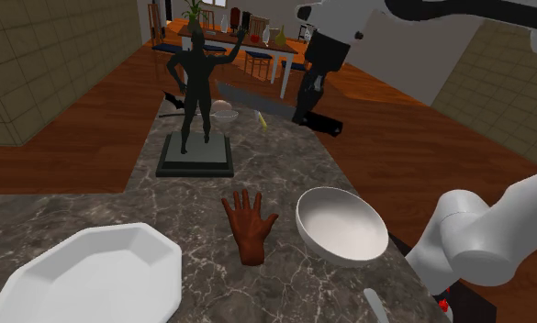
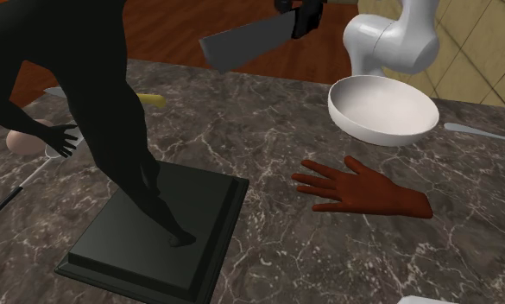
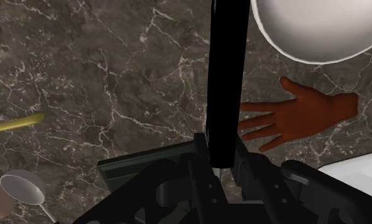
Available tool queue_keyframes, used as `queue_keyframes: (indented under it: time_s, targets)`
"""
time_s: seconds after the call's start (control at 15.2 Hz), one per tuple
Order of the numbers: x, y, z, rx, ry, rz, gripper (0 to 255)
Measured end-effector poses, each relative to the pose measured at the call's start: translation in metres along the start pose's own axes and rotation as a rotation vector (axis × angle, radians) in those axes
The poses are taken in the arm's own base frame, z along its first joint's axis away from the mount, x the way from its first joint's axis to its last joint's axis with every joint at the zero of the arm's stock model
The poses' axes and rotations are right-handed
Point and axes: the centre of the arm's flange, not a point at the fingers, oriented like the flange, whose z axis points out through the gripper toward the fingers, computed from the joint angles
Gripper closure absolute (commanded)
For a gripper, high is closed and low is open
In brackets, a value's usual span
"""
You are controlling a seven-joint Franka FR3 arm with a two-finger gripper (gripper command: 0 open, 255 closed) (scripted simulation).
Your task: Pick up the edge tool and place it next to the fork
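Though the plate (image 1: pixel 92 275) sits nearest in the shoulder view, w/ a pale utensil (image 1: pixel 376 307) poking out by the stand (image 1: pixel 482 240), neither is in play yet. Next back on the marble counter (image 1: pixel 285 174) lie a brown hand model (image 1: pixel 250 225) and a white bowl (image 1: pixel 341 225), side by side, not touching. Behind them stands a dark statue (image 1: pixel 195 92), then a small yellow stick (image 1: pixel 262 120). Farthest back, above the counter's far end, the gripper (image 1: pixel 305 108) has the knife (image 1: pixel 248 97) in the air: fingers pinch it near the handle end, blade clear of everything. So approx. half done: pick-up looks complete; carry and set-down beside the fork are left. Which item is the fork I can't say for sure; the pale utensil is prob. it, but too little of it shows. Knife's long axis runs roughly level, w/ a slight slant, blade pointing to the shoulder view's left, handle end to the right. Wrist view has it edge-on, so the flat of the blade stands vertical.
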Motion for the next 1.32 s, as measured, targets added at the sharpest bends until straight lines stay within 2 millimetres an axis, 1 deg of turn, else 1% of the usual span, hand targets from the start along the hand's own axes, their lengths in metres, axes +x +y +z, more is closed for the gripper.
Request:
queue_keyframes:
  time_s: [0.26, 0.4, 0.46, 0.53, 0.66, 0.73, 0.86, 0.92, 1.06, 1.19, 1.32]
  targets:
    - [-0.029, -0.043, -0.001, 0.0, 0.0, 0.0, 255]
    - [-0.04, -0.065, -0.005, 0.0, 0.0, 0.0, 255]
    - [-0.05, -0.078, -0.005, 0.0, -0.001, 0.0, 255]
    - [-0.054, -0.093, -0.007, 0.0, -0.001, 0.0, 255]
    - [-0.067, -0.11, -0.009, 0.0, 0.0, 0.0, 255]
    - [-0.073, -0.123, -0.008, 0.0, 0.0, 0.0, 255]
    - [-0.084, -0.148, -0.012, 0.0, 0.0, 0.0, 255]
    - [-0.094, -0.158, -0.012, 0.0, 0.0, 0.0, 255]
    - [-0.106, -0.183, -0.013, 0.0, 0.0, 0.0, 255]
    - [-0.122, -0.202, -0.018, 0.0, 0.0, 0.0, 255]
    - [-0.132, -0.226, -0.019, 0.0, 0.0, 0.0, 255]
